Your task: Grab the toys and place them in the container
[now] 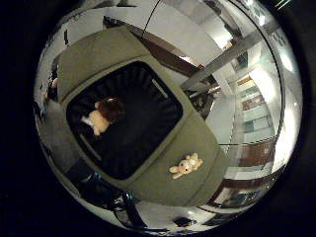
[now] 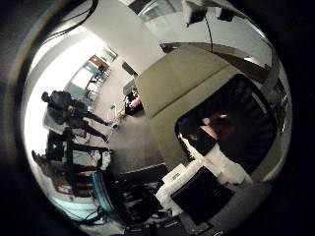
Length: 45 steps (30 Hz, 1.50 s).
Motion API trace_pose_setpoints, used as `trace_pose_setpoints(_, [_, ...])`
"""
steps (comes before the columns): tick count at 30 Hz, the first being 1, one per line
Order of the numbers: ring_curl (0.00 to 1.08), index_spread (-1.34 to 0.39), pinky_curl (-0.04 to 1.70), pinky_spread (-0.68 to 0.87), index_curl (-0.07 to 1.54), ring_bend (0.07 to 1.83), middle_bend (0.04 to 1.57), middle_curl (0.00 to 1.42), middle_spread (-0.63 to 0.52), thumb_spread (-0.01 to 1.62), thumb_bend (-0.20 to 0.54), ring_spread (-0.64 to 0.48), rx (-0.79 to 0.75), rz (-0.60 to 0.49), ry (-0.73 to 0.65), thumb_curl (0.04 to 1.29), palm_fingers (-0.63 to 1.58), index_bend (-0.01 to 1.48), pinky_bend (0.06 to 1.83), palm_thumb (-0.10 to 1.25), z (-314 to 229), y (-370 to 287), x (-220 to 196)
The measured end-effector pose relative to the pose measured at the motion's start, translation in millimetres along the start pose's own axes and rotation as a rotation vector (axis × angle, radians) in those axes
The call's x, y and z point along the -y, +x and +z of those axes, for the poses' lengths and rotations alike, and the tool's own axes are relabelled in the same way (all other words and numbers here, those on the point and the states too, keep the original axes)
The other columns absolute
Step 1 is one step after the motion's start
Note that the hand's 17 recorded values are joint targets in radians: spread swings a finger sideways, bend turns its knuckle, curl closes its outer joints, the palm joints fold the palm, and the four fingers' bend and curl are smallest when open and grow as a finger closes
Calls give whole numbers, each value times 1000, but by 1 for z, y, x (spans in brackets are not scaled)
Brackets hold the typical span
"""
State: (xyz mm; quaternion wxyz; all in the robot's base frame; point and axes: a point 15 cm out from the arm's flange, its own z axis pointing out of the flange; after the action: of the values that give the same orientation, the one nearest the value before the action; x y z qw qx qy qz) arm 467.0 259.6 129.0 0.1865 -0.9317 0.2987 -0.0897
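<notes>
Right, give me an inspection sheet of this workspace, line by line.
Surface: olive-green tabletop, bare around the bin.
Job's things: black ribbed container sits on the table; a brown-and-cream plush toy lies inside it; a pale teddy lies on the tabletop beside the container, outside it.
Clutter: nothing seen on the table.
Hand: white and black parts of the right hand reach into the thumb side view above the container; it holds nothing visible, finger pose cannot be told.
Cables: left out.
Surroundings: indoor room with shelving and equipment around the table.
</notes>
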Motion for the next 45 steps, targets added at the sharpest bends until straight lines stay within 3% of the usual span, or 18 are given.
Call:
trace_pose_setpoints(7, [299,-443,212,298,395,477,256,366,-111,1129,-22,-115,-68,50,-5,419,293,189,571,674,-22,68,-31])
trace_pose_setpoints(23, [256,-438,58,316,334,438,221,354,-110,1132,-21,-99,-208,247,-104,385,353,173,600,631,-76,248,-211])
trace_pose_setpoints(37, [235,-438,-4,334,327,391,190,327,-60,1140,-21,-27,-192,391,-164,353,280,179,693,589,-27,332,-293])
trace_pose_setpoints(45, [229,-448,-1,339,320,358,189,316,-36,1130,-26,22,-163,320,-254,343,181,177,684,551,12,367,-335])
